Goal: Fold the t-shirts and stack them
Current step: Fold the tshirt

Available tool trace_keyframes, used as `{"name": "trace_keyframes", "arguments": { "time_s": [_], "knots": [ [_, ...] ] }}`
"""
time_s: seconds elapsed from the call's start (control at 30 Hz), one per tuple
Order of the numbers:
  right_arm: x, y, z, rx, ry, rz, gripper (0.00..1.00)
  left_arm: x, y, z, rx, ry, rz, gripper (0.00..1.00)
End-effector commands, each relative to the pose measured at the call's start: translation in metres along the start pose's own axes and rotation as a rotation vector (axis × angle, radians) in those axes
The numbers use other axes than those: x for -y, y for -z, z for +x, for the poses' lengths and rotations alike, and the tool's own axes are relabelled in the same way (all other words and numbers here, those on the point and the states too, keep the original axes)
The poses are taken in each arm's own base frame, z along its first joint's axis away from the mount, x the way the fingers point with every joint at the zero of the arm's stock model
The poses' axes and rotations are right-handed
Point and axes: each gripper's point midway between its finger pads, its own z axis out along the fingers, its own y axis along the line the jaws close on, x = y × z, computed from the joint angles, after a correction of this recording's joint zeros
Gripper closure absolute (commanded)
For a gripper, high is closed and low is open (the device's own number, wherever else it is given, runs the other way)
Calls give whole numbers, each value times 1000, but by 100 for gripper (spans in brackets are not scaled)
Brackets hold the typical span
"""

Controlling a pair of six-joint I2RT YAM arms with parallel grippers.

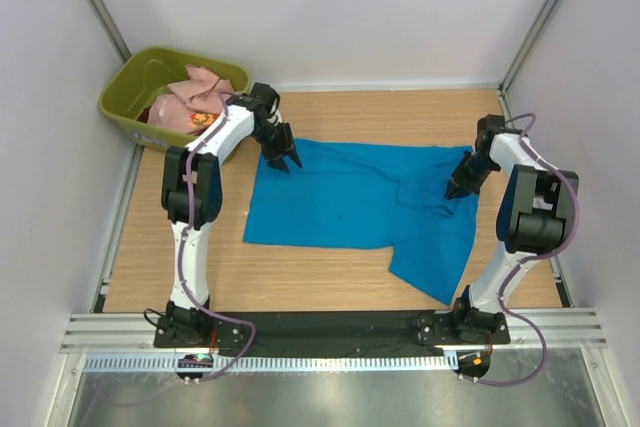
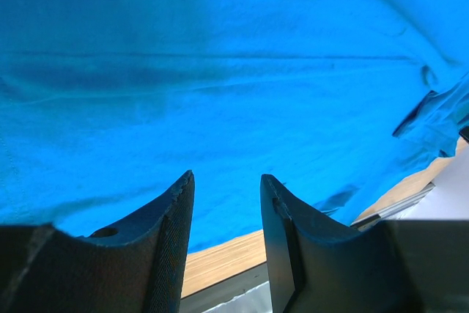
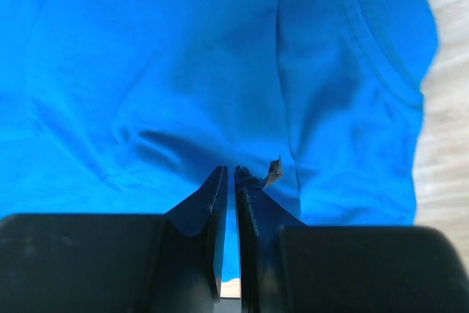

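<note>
Folding barely begun: blue t-shirt (image 1: 350, 197) lies spread on the table (image 1: 200, 267), right fingers (image 3: 209, 218) shut and empty near its right edge, left fingers (image 2: 165, 254) open over its far-left corner; pink t-shirt (image 1: 190, 95) and patterned t-shirt (image 1: 204, 119) wait in the tub (image 1: 125, 107), nothing stacked.

No legible text, label, brand or number appears on anything.

Left gripper (image 2: 227, 176) seen from its own wrist: two dark fingers (image 2: 165, 240) rise from the lower edge, jaws parted with nothing between them. The blue t-shirt (image 2: 220, 71) fills the upper and middle frame, with a seam running across near the top and rumpled cloth at the right edge. A strip of wooden table (image 2: 220, 260) shows at lower centre.
</note>
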Motion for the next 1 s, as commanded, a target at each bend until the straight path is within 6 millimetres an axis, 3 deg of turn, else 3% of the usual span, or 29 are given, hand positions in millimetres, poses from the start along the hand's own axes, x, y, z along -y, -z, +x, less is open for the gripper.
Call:
{"name": "trace_keyframes", "arguments": {
  "time_s": [0.0, 0.2, 0.37, 0.47, 0.6, 0.8, 0.9, 0.97],
  "knots": [
    [-15, -10, 1, -20, 0, -43, 83, 13, 17, 2, 17, -36, 50, 57],
    [-14, -15, 39, -84, -11, -71, 82, 12, 20, 4, 28, -47, 42, 57],
    [-1, -25, 41, -74, 9, -17, 82, 8, 19, 6, 25, -50, 26, 58],
    [15, -31, 24, -23, 41, 82, 81, 7, 19, 9, 18, -53, 22, 59],
    [23, -19, -2, 38, 73, 176, 79, 8, 24, 9, 28, -61, 14, 59],
    [10, 22, -28, 128, 81, 171, 74, 8, 27, 6, 45, -70, 2, 59],
    [3, 30, -38, 168, 73, 158, 71, 8, 26, 6, 47, -70, 6, 59],
    [3, 21, -43, 163, 58, 167, 68, 11, 26, 7, 45, -72, 11, 59]
  ]
}}
